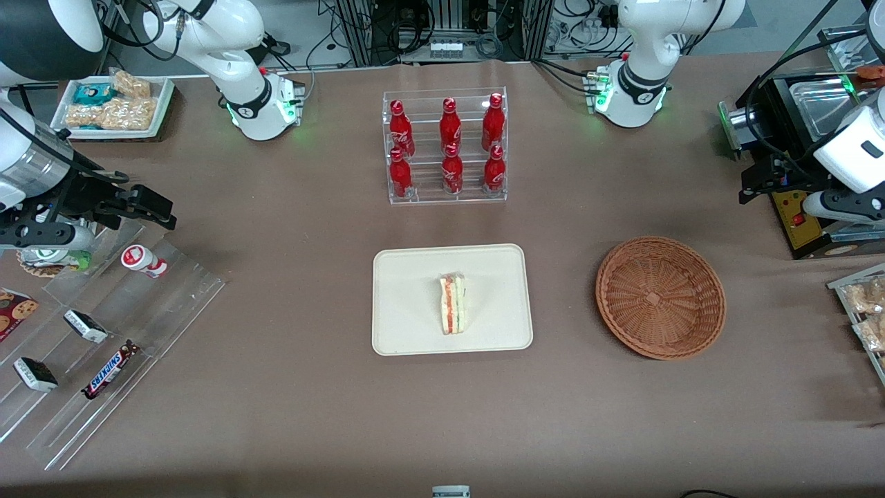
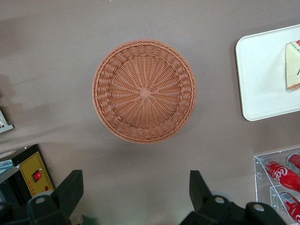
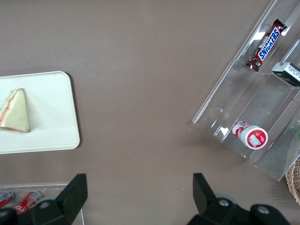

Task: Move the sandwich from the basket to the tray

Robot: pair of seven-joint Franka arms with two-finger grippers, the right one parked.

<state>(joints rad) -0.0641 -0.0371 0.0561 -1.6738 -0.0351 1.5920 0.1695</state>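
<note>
Brown cloth covers the table [image 1: 290, 387]. At its middle lies the tray [image 1: 408, 304], and the sandwich [image 1: 453, 304] rests on the tray, near the tray's centre, filling edge turned up. Toward my end of the table sits the basket [image 1: 660, 297], well apart from the tray, with nothing in it. My gripper [image 2: 136, 197] hangs above the table just beside the basket, on the side farther from the front camera; its two fingers [image 2: 70, 190] stand wide apart and hold nothing. In the front view my arm shows at the table's edge, above a black box with a yellow panel [image 1: 795, 221]. A clear rack [image 1: 446, 149] with six red bottles [image 1: 451, 124] stands near the table's edge farthest from the front camera, in line with the tray. Toward the parked arm's end lie stepped clear racks [image 1: 117, 325] holding a Snickers bar [image 1: 110, 370] and a small red-capped cup [image 1: 143, 261].
</note>
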